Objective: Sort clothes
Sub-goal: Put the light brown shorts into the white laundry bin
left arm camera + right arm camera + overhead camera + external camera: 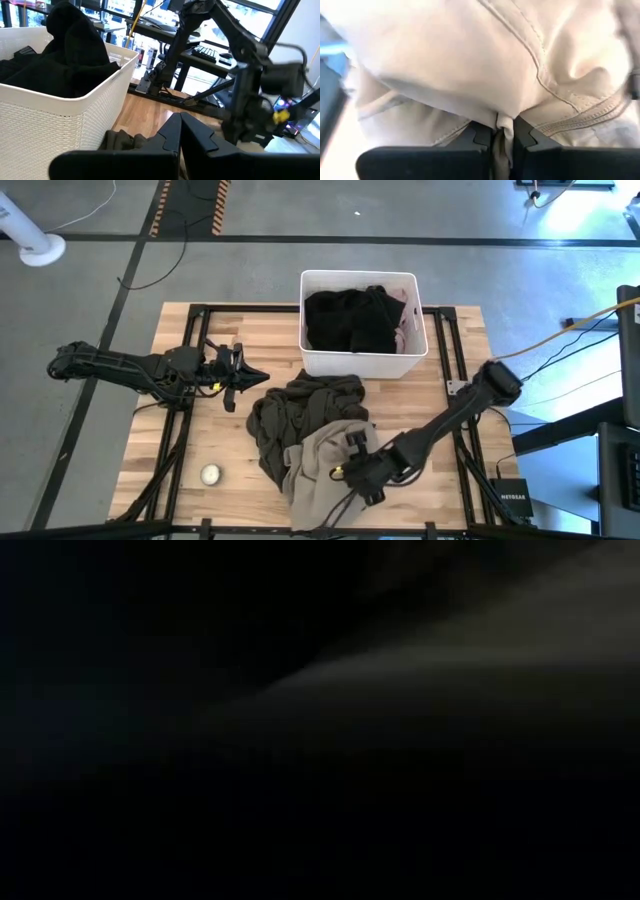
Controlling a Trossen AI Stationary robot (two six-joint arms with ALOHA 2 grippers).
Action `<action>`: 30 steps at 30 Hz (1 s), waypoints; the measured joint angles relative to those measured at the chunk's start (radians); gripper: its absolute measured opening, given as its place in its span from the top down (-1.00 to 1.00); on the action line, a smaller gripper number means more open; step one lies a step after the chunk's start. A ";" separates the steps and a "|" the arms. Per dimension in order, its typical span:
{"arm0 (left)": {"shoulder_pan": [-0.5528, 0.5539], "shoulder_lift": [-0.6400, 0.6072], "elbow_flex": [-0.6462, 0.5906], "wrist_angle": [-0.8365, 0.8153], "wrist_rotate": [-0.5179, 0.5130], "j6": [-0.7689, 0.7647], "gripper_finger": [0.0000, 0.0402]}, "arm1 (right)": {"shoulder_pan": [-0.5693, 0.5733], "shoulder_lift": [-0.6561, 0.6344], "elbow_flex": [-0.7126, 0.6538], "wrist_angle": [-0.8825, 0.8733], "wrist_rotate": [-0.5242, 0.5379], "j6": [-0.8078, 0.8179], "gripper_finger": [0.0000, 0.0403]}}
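Note:
A khaki-beige garment [320, 470] lies on the table's near middle, partly over a dark olive-brown garment [300, 415]. A black garment [350, 320] fills the white bin [358, 362] at the far middle, with a pale pink garment [408, 325] at its right wall. My right gripper [345, 472] is low on the khaki garment and shut on it. My left gripper [262, 376] is shut and empty, above the table left of the bin. The low view is dark, covered by cloth. My right gripper pinches a small raised fold of the khaki-beige garment [504, 131] between its two fingers. The fingers come slanting down from the table's right. The rest of the garment lies on the table and on the olive-brown garment.
A small white ball [210, 474] lies on the table at the near left. The white bin stands at the far edge, its wall close beside my left gripper [75, 115]. Bare wood shows at the table's left and right.

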 joint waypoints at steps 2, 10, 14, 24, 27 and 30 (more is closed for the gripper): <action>0.000 0.000 0.000 0.000 0.000 -0.001 1.00 | 0.000 -0.039 0.001 0.007 0.018 0.000 0.86; 0.000 0.000 0.000 -0.001 0.000 0.002 1.00 | -0.003 -0.189 0.002 0.064 0.120 -0.053 0.86; 0.000 0.000 0.000 0.000 0.000 0.002 1.00 | -0.003 -0.249 0.017 0.100 0.160 -0.092 0.86; 0.000 0.000 0.000 0.000 0.000 0.002 1.00 | -0.004 -0.314 0.196 0.097 0.374 -0.288 0.86; 0.000 0.000 0.000 0.001 0.000 0.002 1.00 | -0.006 -0.316 0.283 0.097 0.474 -0.381 0.86; 0.000 0.000 0.000 0.002 0.000 0.000 1.00 | -0.031 -0.317 0.381 0.097 0.574 -0.483 0.86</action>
